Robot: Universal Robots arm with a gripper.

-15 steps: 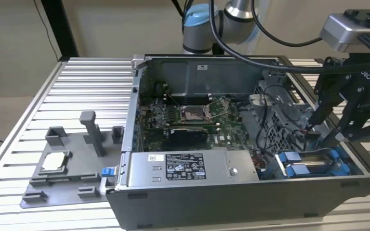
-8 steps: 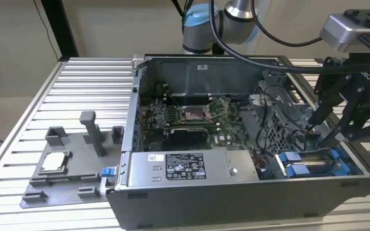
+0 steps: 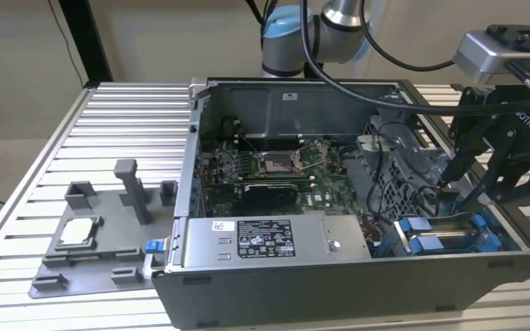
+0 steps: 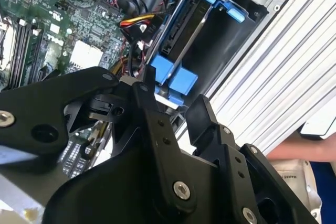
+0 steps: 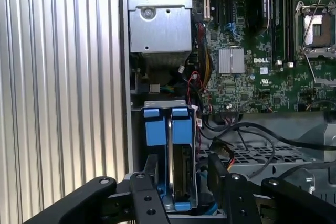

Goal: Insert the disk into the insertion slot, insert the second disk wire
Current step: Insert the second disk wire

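Disk (image 5: 168, 129) stands on edge in the insertion slot (image 3: 444, 238), at the near corner of the case on the exterior view's right, blue carrier tabs uppermost. Gripper (image 5: 182, 157) hangs over it with its fingers apart, one to each side of the carrier, and I see nothing clamped between them. My read is that the disk step is at or near done, though I can't be sure how deep it is seated. The wire step is not yet done. A red-yellow-black wire bundle (image 4: 137, 22) lies loose just beside the cage on the motherboard (image 3: 265, 162) side; I cannot tell whether any plug sits in the disk. Work on that wire would call for a small, square approach. Room is thin: the case wall (image 5: 126, 129) is close on one side of the cage, black cables (image 5: 252, 129) crowd the other, and the open space is upward. Power supply box (image 3: 275, 238) sits well apart along the near edge.
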